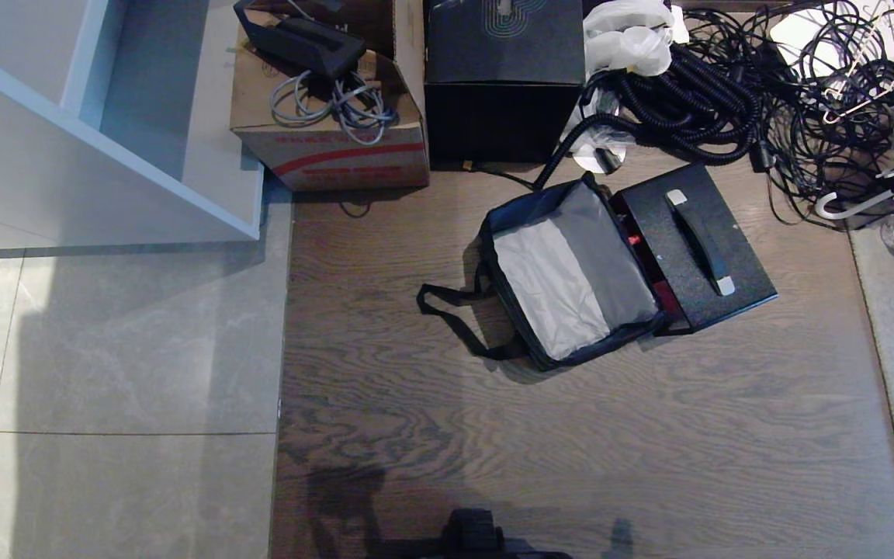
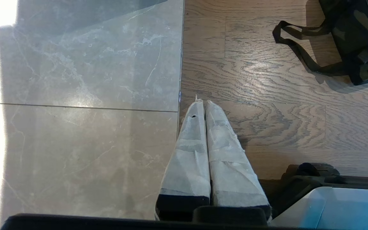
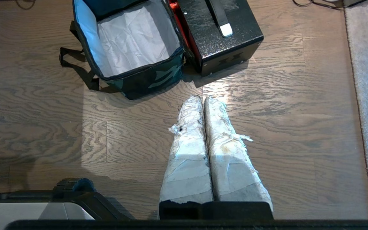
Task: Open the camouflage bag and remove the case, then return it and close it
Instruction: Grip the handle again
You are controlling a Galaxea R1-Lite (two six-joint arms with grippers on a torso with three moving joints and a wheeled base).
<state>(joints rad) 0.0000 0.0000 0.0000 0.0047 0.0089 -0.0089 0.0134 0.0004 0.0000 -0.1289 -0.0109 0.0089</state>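
Left gripper (image 2: 204, 103): jaws pressed shut, tips together, gripping nothing, hanging over the seam between grey tile and wood floor (image 2: 267, 121). Bag (image 2: 356, 41) well apart from these jaws, ahead and off to the side, only a camouflage corner and the black strap (image 2: 299, 48) in the left wrist view.

Right gripper (image 3: 203, 100): jaws likewise closed tight and empty, above bare wood floor. Bag (image 3: 129, 48) ahead of these jaws and to one side, near but not touching; lid thrown back, grey lining (image 1: 571, 279) exposed, nothing visible inside. Case (image 3: 222, 38) ahead of the same jaws on the other side, out of the bag, standing on the floor just beside it with a strip of red lining (image 1: 637, 241) between the two; speckled top up, black handle (image 1: 699, 241) with pale ends running along it. Tips pointing roughly at the gap between bag and case.

Beyond both, away from the jaws: black cube box (image 1: 503, 78), cardboard box (image 1: 330, 140) with coiled wires, tangle of black cables (image 1: 726, 93).
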